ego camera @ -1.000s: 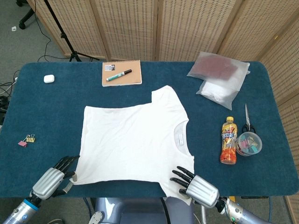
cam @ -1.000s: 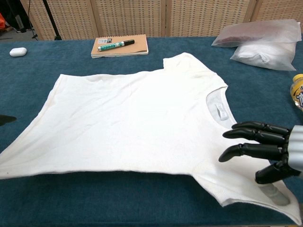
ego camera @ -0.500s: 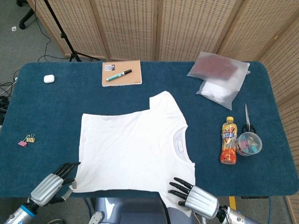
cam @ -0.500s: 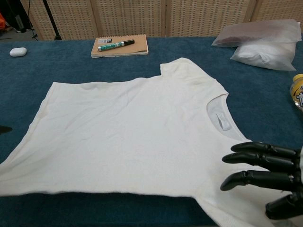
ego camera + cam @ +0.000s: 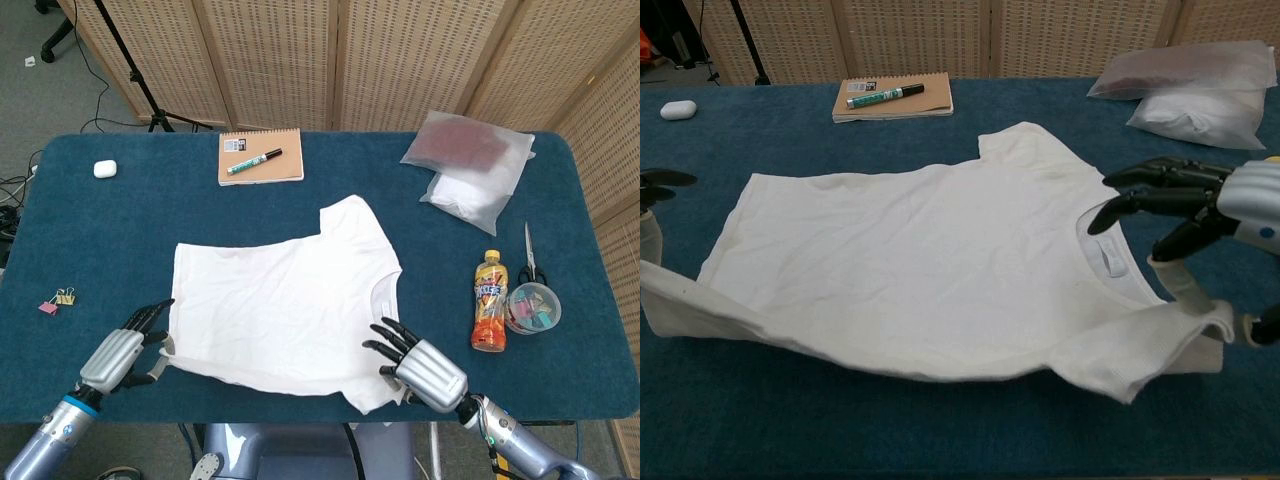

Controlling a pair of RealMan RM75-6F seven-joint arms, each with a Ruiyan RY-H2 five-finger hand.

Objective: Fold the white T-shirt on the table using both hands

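The left robot hand point(image 5: 122, 355) pinches the hem corner at eight o'clock, and the right robot hand point(image 5: 425, 372) pinches the near sleeve at five o'clock, both raised slightly. The white T-shirt point(image 5: 285, 300) lies mid-surface, light and limp; it sags between the grips, so corners are the best holds.

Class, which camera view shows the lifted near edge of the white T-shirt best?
The chest view: the white T-shirt's near edge plainly hangs raised between the left hand and right hand. The head view, looking down, shows that edge only as a slight fold.
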